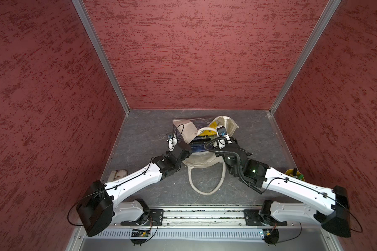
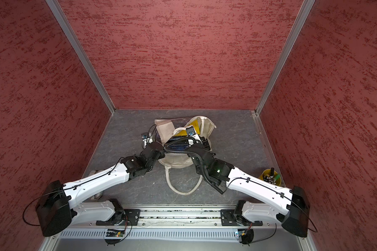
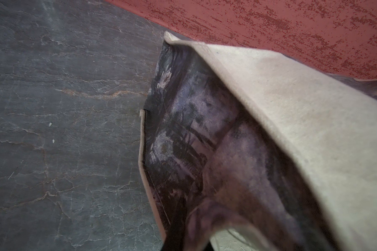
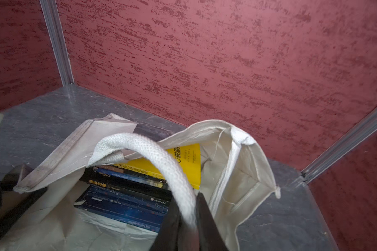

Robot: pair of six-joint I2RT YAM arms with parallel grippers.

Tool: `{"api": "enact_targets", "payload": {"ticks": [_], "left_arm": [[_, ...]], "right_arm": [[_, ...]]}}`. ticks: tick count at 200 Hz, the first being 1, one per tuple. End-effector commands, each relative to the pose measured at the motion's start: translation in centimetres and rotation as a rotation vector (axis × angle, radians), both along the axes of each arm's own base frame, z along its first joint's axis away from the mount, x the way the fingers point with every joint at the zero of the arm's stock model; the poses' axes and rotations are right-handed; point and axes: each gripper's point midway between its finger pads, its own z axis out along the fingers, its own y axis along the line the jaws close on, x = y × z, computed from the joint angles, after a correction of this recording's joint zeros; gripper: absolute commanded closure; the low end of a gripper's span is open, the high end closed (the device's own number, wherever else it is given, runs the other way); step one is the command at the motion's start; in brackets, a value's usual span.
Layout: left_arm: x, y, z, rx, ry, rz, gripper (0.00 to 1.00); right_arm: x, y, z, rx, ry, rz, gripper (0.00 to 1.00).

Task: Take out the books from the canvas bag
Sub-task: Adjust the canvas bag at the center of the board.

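Observation:
The cream canvas bag (image 1: 205,162) (image 2: 175,162) lies in the middle of the table with its mouth held open. Inside are the books (image 4: 126,206), a stack of dark navy ones, with a bright yellow one (image 4: 183,167) leaning behind; both top views show them too (image 1: 199,146). My right gripper (image 4: 187,223) (image 1: 216,138) is shut on the bag's white woven handle (image 4: 152,150), lifted above the books. My left gripper (image 3: 183,243) (image 1: 188,145) is shut on the bag's printed cloth (image 3: 183,121) at the left rim. The other handle (image 1: 206,184) lies slack on the table.
A small yellow bucket (image 2: 271,177) with pens stands by the right wall beside my right arm. A pale cloth-like object (image 1: 118,173) lies by the left wall under my left arm. Red walls close in three sides of the grey slate table (image 1: 144,134).

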Motion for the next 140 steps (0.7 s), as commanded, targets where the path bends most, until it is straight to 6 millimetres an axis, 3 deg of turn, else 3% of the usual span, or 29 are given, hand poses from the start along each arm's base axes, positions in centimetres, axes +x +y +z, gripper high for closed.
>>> {"api": "enact_targets", "payload": {"ticks": [1,30,64,97,140], "left_arm": [[-0.5,1.1,-1.1,0.083,0.028,0.002,1.00],[-0.4,1.1,-1.1,0.097,0.019,-0.005,1.00],[-0.4,1.1,-1.2,0.093,0.015,-0.009,1.00],[-0.6,0.7,-1.3,0.083,0.013,-0.025,1.00],[-1.0,0.9,-1.3,0.080,0.002,-0.028,1.00]], "right_arm": [[-0.3,-1.0,4.5,-0.063,-0.116,-0.011,0.90],[-0.5,1.5,8.2,-0.050,-0.197,0.112,0.93],[1.1,4.9,9.1,-0.109,-0.190,0.206,1.00],[2.3,6.4,11.5,-0.012,-0.188,0.328,1.00],[6.0,7.5,13.2,0.053,-0.081,0.441,1.00]]}}
